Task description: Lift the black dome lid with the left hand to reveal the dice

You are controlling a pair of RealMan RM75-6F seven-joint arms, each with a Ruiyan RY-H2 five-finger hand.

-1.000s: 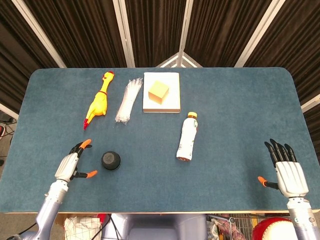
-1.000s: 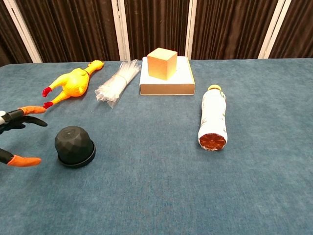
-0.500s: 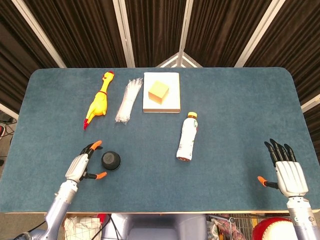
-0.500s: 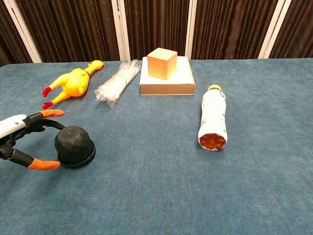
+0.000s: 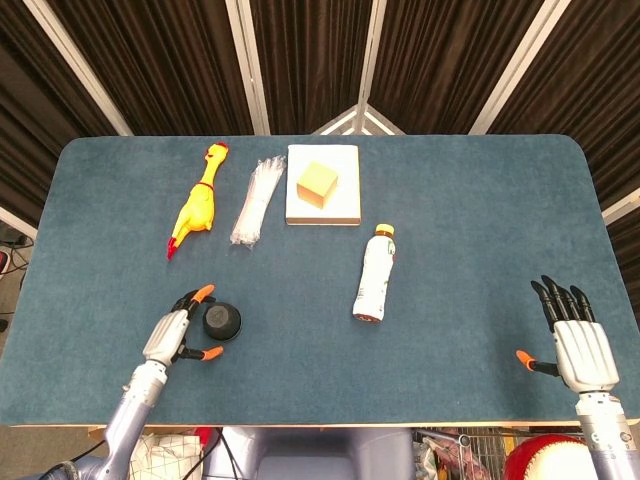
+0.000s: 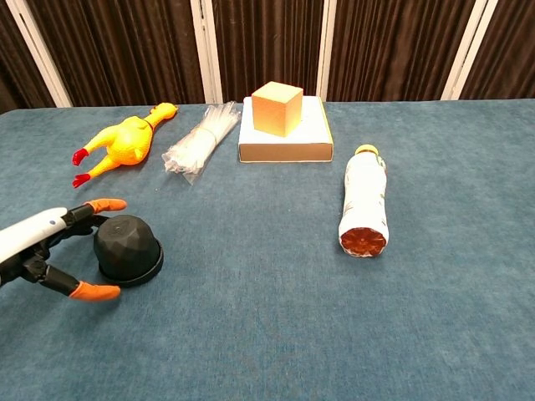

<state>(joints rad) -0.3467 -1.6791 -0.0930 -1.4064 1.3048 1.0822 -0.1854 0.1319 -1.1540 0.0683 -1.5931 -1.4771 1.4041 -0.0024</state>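
The black dome lid [image 5: 222, 321] [image 6: 127, 249] sits flat on the blue table, front left. My left hand [image 5: 178, 331] [image 6: 52, 249] is right beside it on its left, open, with orange-tipped fingers spread around the lid's near and far sides. I cannot tell whether the fingertips touch the lid. No dice are visible; the lid covers whatever lies beneath. My right hand [image 5: 576, 338] rests open at the table's front right, far from the lid, seen only in the head view.
A yellow rubber chicken [image 5: 197, 203], a clear bundle of plastic ties [image 5: 256, 201] and an orange cube [image 5: 317, 184] on a white box [image 5: 344, 205] lie at the back. A white bottle [image 5: 375, 274] lies on its side mid-table.
My left hand has slid right toward the lid, its fingers now bracketing the dome. The lid and the right hand have not moved.
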